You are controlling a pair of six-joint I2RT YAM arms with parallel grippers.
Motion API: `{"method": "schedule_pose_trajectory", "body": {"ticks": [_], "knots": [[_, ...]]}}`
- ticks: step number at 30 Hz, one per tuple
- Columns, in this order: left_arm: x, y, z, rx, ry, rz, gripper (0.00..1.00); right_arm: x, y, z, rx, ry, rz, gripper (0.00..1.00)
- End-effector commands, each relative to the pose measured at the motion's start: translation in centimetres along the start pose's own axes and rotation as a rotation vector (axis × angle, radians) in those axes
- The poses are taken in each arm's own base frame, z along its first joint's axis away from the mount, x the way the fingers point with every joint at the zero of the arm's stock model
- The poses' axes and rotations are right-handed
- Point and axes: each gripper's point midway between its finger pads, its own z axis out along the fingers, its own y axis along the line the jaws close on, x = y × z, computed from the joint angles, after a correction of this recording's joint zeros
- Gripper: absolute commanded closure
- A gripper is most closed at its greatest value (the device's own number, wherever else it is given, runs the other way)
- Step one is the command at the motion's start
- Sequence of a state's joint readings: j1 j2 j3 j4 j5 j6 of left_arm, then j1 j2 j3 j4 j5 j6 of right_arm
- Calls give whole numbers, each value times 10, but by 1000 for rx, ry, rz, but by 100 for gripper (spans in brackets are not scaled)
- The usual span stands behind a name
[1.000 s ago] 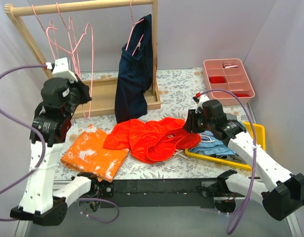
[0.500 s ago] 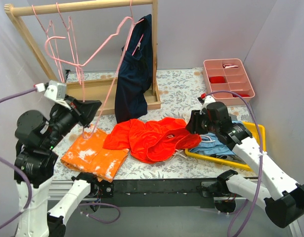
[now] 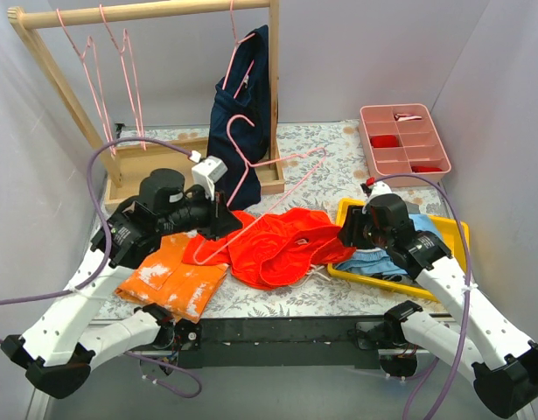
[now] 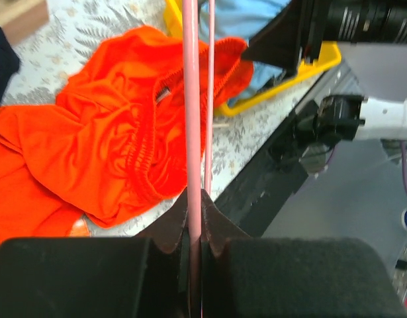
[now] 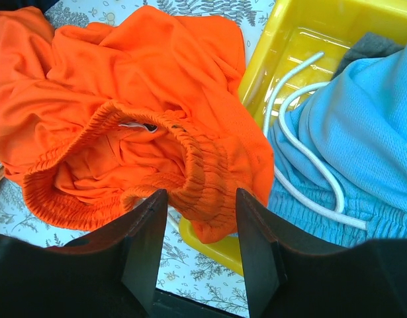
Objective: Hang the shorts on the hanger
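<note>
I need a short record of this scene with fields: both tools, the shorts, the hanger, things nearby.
left tool: shut on the hanger
right tool: open, fingers either side of the waistband of the shorts
shorts: crumpled on the table, one edge over the yellow tray rim
hanger: pink wire, tilted over the shorts, bare
nearby: blue garment in that tray; navy garment on the rack

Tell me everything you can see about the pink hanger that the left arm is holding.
The hanger is thin pink wire, a triangle with a hooked top, and looks unbent. The left gripper is shut on one of its wires. It is off the wooden rack, tilted, its hook up in front of the dark garment, one long side crossing over the red-orange shorts. Nothing hangs on it. Whether it touches the shorts cannot be told.
</note>
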State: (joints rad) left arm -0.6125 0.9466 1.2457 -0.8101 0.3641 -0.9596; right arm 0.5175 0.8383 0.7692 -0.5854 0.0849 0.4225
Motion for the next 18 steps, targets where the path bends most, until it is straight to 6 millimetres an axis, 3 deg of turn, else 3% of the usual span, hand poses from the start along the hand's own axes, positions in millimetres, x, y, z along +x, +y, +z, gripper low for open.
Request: {"method": "schedule_pose_trajectory", "body": {"ticks": [1,9,13,18], "knots": [[23,-2,2,-32,64,45,100,-6,-4,0,29,-26,21,46],[74,2,9,-97,217,39,100,-15,-5,0,56,-32,22,46],[100,-14,8,-80,292,32,100,-25,2,2,43,-29,21,46],[130,-28,13,-89,371,62,100,-19,1,8,48,-7,20,48]]}}
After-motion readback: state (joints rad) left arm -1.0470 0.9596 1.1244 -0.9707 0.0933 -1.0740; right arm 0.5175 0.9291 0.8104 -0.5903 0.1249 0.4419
